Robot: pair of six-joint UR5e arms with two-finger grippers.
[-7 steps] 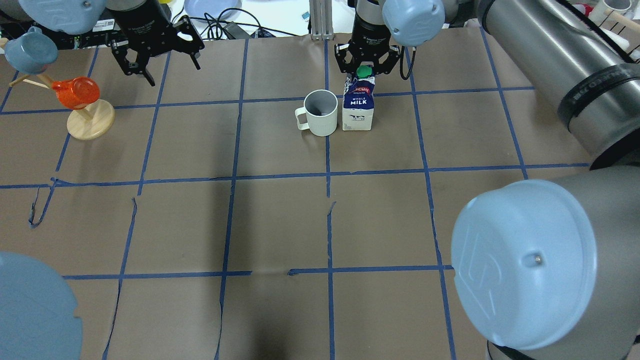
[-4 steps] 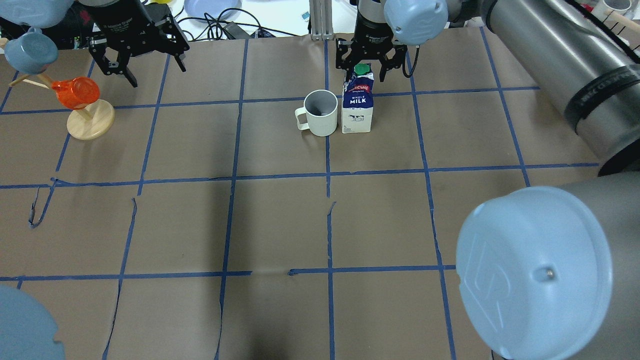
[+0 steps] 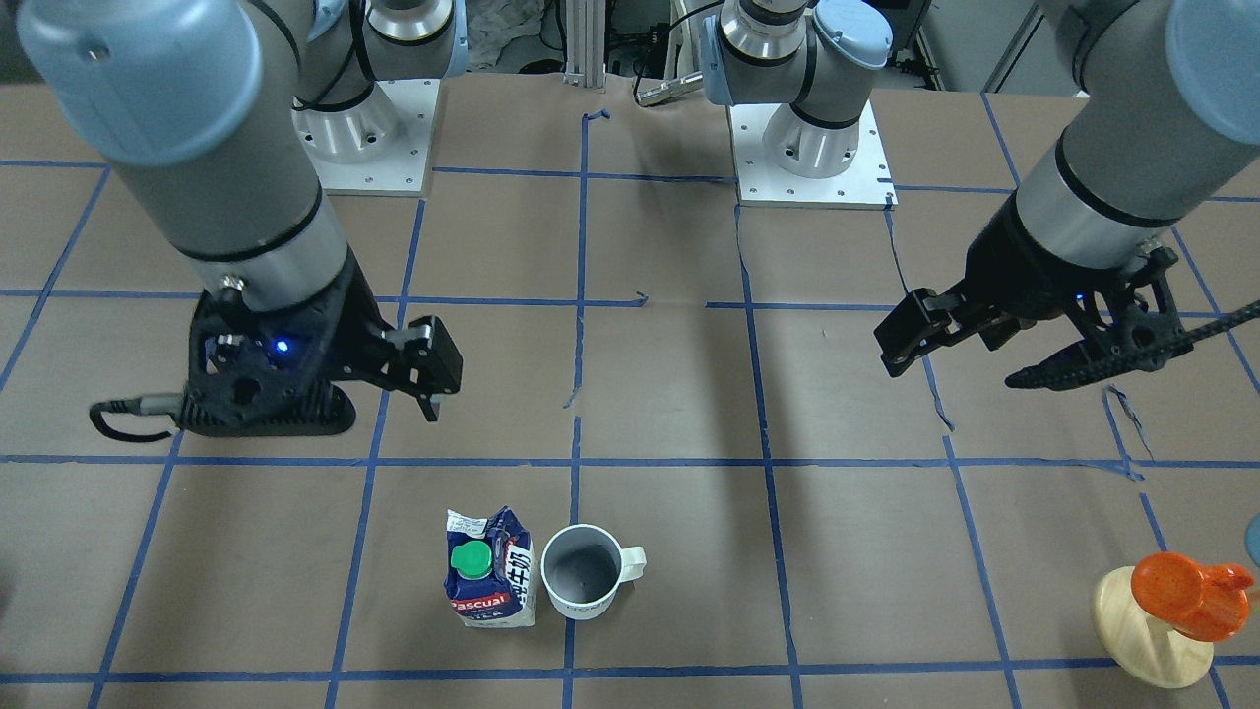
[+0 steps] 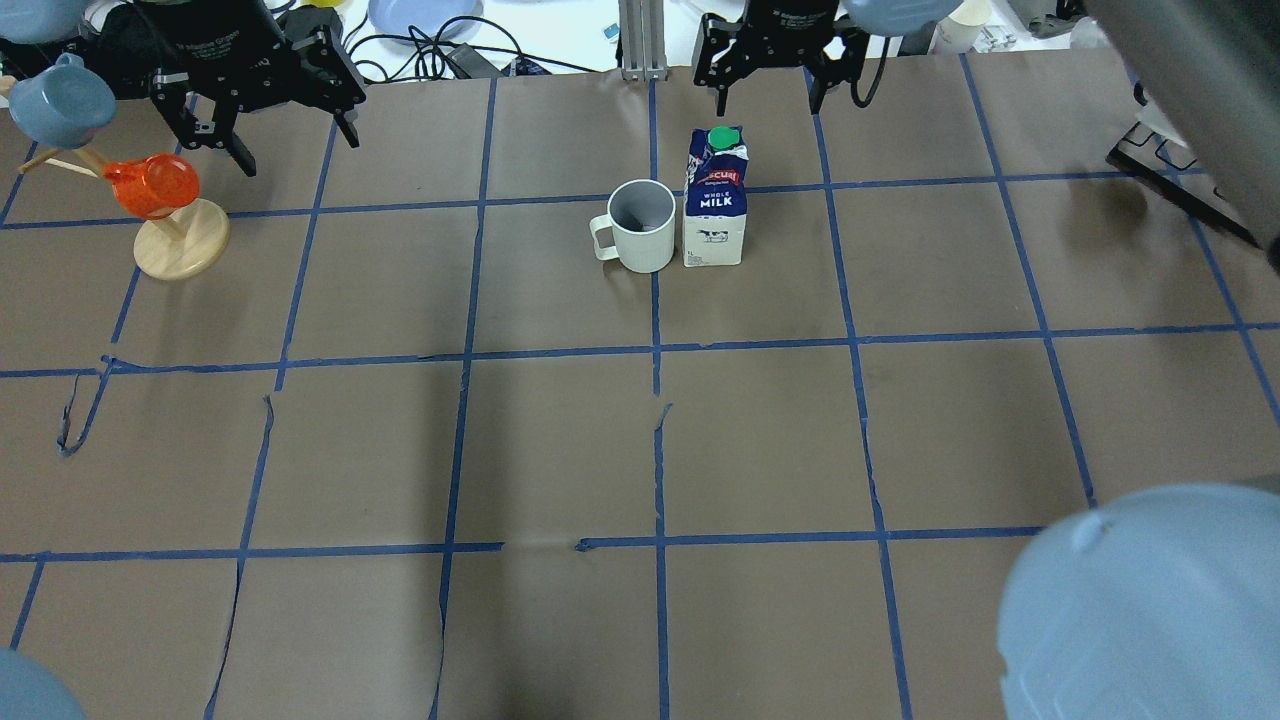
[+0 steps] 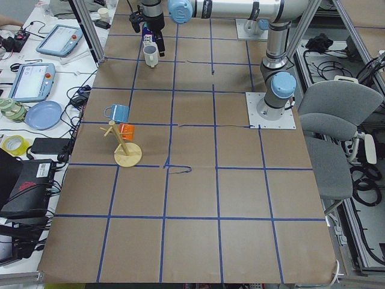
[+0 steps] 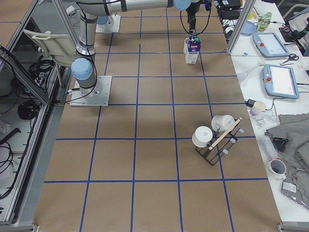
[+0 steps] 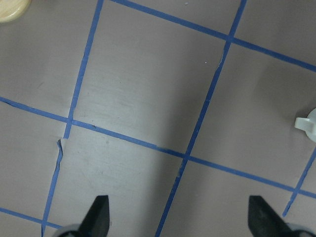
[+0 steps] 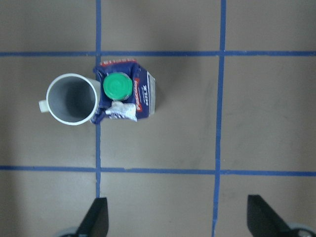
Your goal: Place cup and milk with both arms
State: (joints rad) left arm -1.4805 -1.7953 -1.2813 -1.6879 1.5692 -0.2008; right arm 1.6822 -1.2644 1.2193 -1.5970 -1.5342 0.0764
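The white cup [image 4: 641,225] stands upright on the brown paper, handle to the left, touching or nearly touching the milk carton [image 4: 716,210] on its right. Both show in the front view, cup [image 3: 583,583] and milk [image 3: 489,576], and from above in the right wrist view, cup [image 8: 71,98] and milk [image 8: 126,94]. My right gripper [image 4: 768,100] is open and empty, raised behind the milk. My left gripper [image 4: 298,150] is open and empty at the far left, well away from the cup. In the left wrist view only the cup's handle [image 7: 307,124] shows.
A wooden mug tree [image 4: 180,235] with an orange cup [image 4: 150,185] and a blue cup [image 4: 62,100] stands at the far left, well away from my left gripper. A second rack with white mugs [image 6: 215,137] stands on the robot's right side of the table. Blue tape lines grid the table.
My right gripper has risen and drawn back from the milk's cap, jaws open. My left gripper has drifted left and back. Cup and milk stay put.
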